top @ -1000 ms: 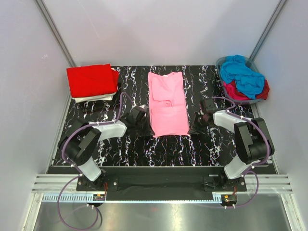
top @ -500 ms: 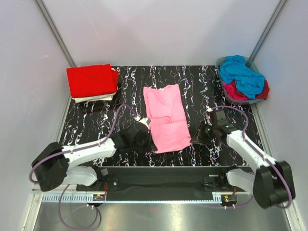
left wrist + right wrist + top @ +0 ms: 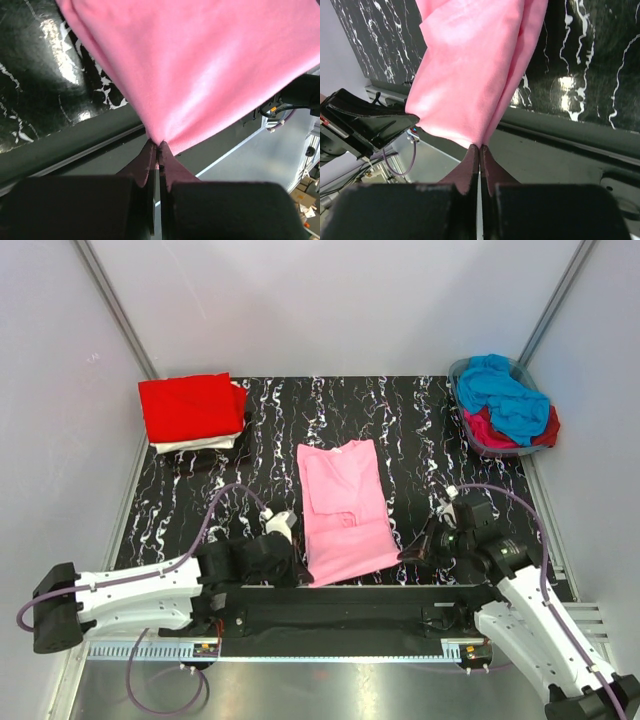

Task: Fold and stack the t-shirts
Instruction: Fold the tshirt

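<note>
A light pink t-shirt (image 3: 341,505) lies lengthwise in the middle of the black marbled table, its near part doubled over. My left gripper (image 3: 302,568) is shut on its near left corner, and the pinched cloth (image 3: 200,60) fans out from the closed tips (image 3: 159,146). On the near right corner my right gripper (image 3: 404,555) is shut too, with the pink fabric (image 3: 470,75) rising from the tips (image 3: 480,147). A folded red t-shirt (image 3: 192,407) rests on a white one (image 3: 205,444) at the far left.
A grey-rimmed basket (image 3: 500,451) at the far right corner holds a crumpled bright blue tee (image 3: 505,395) over a magenta one (image 3: 488,428). Grey walls close in the table on three sides. The dark base rail (image 3: 330,605) runs along the near edge.
Both arms have drawn back toward the near edge, stretched out low, dragging the pink t-shirt's near end with them. The shirt now lies closer to the front.
</note>
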You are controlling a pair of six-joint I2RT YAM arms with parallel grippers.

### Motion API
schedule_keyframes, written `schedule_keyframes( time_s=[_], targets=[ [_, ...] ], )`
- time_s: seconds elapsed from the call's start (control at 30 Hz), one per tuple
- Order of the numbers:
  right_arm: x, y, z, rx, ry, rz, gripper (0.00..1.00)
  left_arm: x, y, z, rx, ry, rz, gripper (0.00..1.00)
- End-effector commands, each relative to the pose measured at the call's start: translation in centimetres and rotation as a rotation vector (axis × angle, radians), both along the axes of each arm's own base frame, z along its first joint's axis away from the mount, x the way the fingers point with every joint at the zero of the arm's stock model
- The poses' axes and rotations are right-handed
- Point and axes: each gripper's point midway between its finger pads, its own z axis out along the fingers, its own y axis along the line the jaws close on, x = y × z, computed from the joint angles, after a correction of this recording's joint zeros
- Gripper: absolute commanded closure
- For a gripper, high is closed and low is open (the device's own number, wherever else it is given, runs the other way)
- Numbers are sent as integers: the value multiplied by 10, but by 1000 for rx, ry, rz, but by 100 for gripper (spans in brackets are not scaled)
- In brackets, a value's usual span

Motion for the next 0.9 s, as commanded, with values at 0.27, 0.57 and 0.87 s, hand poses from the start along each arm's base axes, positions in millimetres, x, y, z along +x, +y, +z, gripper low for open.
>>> schedule_keyframes(
  time_s=[0.27, 0.57, 0.87],
  targets=[
    [36, 1, 58, -63, -90, -12, 100, 47, 7, 75, 74, -141, 84, 97],
    [88, 9, 84, -125, -152, -10, 100, 92, 0, 96, 75, -164, 67, 98],
    [131, 13, 95, -196, -176, -10, 100, 135, 1, 95, 97, -134, 56, 99]
  ],
)
